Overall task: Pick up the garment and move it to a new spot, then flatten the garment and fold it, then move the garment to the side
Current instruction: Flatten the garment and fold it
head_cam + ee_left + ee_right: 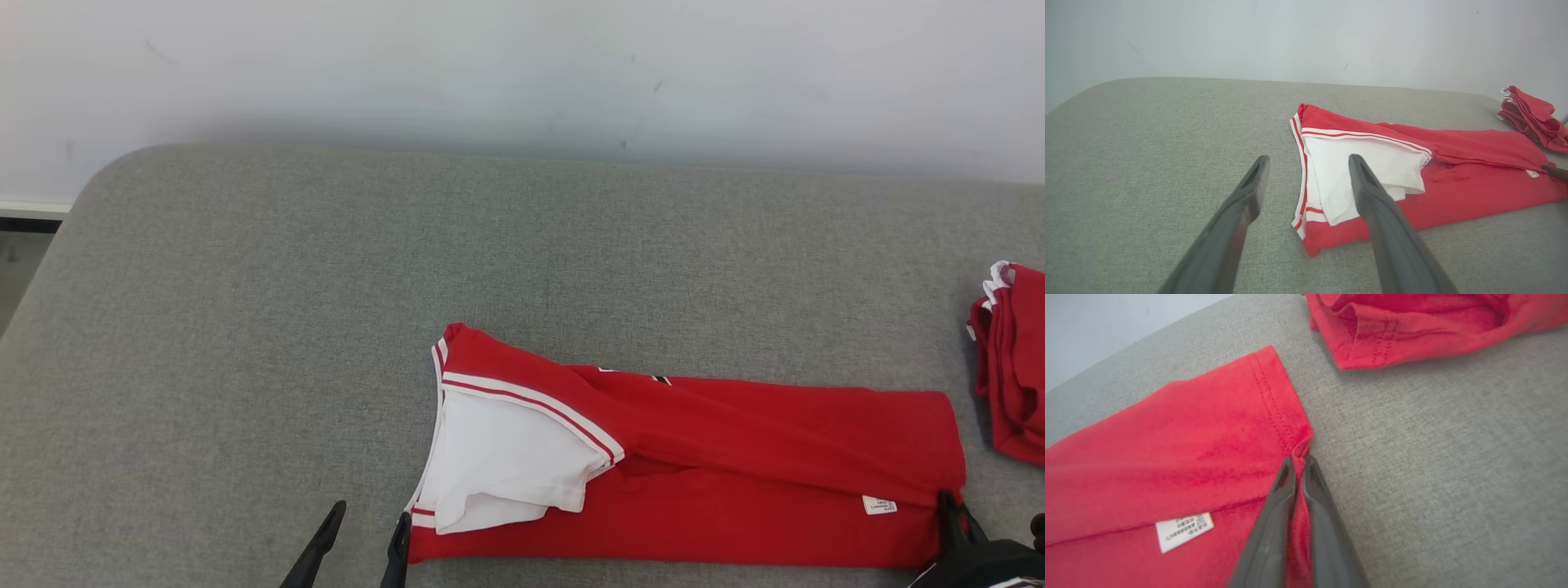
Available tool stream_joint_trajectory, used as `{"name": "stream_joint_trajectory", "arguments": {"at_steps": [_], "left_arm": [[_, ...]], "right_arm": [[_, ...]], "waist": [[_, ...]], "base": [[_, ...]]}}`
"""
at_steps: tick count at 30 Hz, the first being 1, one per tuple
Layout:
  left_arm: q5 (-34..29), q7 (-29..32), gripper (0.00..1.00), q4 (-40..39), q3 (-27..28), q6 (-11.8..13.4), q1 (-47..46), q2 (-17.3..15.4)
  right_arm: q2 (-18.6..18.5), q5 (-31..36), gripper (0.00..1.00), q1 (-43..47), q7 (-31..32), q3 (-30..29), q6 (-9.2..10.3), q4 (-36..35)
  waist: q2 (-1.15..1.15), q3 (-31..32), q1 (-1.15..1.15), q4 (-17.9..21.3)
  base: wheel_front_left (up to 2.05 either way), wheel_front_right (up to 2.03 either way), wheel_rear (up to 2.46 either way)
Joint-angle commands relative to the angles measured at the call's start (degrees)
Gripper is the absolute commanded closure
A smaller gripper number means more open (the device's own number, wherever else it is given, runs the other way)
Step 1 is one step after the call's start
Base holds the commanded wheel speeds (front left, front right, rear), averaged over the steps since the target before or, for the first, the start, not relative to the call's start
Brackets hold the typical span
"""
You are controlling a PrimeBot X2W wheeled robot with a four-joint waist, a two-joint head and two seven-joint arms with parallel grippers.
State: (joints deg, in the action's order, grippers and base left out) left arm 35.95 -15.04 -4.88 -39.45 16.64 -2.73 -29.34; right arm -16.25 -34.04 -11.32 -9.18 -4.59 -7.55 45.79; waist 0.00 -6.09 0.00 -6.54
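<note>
Saw a red garment [735,490] folded long and flat near the front edge of the grey tabletop [245,327], white sleeve [506,457] at its left end. Saw the right end effector [951,510] pinched tight on the middle of the garment's right edge, beside a small white label [879,505]. Saw the left end effector [370,514] with fingers wide apart, just by the left front corner, holding nothing. Saw another red pile [1012,359] by the right edge.
</note>
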Motion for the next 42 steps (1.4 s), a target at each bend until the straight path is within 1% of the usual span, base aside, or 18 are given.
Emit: {"name": "stream_joint_trajectory", "arguments": {"at_steps": [1, 4, 9, 15, 19, 21, 27, 29, 34, 42], "left_arm": [[-0.3, -0.2, 0.0, 0.1, 0.3, -0.2, 0.6, 0.4], [-0.6, -0.2, 0.0, 0.3, 0.4, -0.5, 0.8, 0.6], [-0.7, -0.2, 0.0, 0.7, 0.4, -0.8, 0.9, 0.5], [-0.5, -0.2, 0.0, 0.7, 0.5, -0.8, 0.9, 0.3], [-0.2, -0.2, 0.0, 0.7, 0.7, -0.7, 1.0, 0.2], [0.0, -0.2, 0.0, 0.8, 0.9, -0.6, 1.3, 0.1], [0.1, 0.1, 0.0, 0.7, 0.7, -0.7, 1.0, -0.2], [0.1, 0.2, 0.0, 0.6, 0.7, -0.6, 1.1, -0.3], [0.1, 0.4, 0.0, 0.5, 0.5, -0.4, 1.1, -0.4], [0.2, 0.7, 0.0, 1.0, -0.2, -0.9, 0.3, 0.2]], "right_arm": [[0.7, 0.5, 1.0, 0.8, 0.1, 0.8, 0.16, 1.0], [0.3, 0.4, 1.0, 0.5, -0.8, 1.3, 0.16, 0.5], [-2.2, -0.6, 1.0, -0.2, -1.6, 2.2, 0.16, -1.9], [-3.0, -1.7, 1.0, -0.3, -0.5, 4.0, 0.16, -6.0], [-2.5, -3.5, 1.0, 0.0, 0.7, 5.3, 0.16, -10.8], [-2.9, -3.8, 1.0, 0.4, 1.5, 5.8, 0.16, -13.4], [-4.8, -2.4, 1.0, 1.6, 4.1, 4.5, 0.16, -18.5], [-4.9, -2.0, 1.0, 2.2, 5.1, 3.8, 0.16, -19.8], [-3.9, -0.6, 1.0, 2.8, 7.7, 3.7, 0.16, -24.9], [0.2, 2.3, 1.0, 1.0, 12.7, 5.2, 0.16, -33.8]], "waist": [[0.0, 0.1, 0.0, 0.2], [0.0, 0.3, 0.0, 0.5], [0.0, 0.8, 0.0, 1.2], [0.0, 0.9, 0.0, 1.8], [0.0, 1.0, 0.0, 2.3], [0.0, 1.1, 0.0, 2.8], [0.0, 1.8, 0.0, 3.7], [0.0, 2.0, 0.0, 3.9], [0.0, 2.5, 0.0, 3.9], [0.0, 2.6, 0.0, 2.6]], "base": [[0.0, 0.0, 0.0], [0.0, 0.0, 0.0], [0.0, 0.0, 0.0], [0.0, 0.0, 0.0], [0.0, 0.0, 0.0], [0.0, 0.0, 0.0], [0.0, 0.0, 0.0], [0.0, 0.0, 0.0], [0.0, 0.0, 0.0], [0.0, 0.0, 0.0]]}}
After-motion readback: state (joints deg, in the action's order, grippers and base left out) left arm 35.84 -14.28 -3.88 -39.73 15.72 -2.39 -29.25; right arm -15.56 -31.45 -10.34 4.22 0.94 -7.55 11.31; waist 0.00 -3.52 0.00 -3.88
